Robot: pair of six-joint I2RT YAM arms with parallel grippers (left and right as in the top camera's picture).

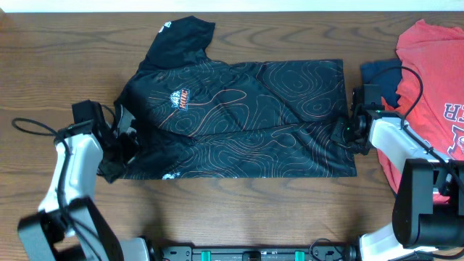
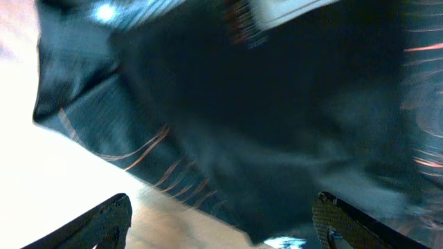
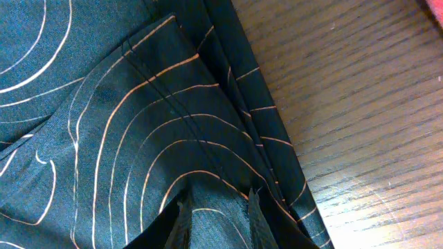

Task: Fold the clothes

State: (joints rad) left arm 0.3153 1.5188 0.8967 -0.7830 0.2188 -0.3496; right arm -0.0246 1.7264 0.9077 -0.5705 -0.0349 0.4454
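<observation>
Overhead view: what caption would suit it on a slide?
Left end effector and right end effector at opposite edges of a black shirt on a wooden table.

I look down on a dark brown wooden table (image 1: 239, 210) with clear grain lines, evenly lit. Along the top of my overhead view runs a pale strip (image 1: 217, 4); wall or floor, I cannot tell.

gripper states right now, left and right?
Left gripper: open, fingers wide apart at the edge of the shirt.
Right gripper: partly open, at the shirt.
</observation>
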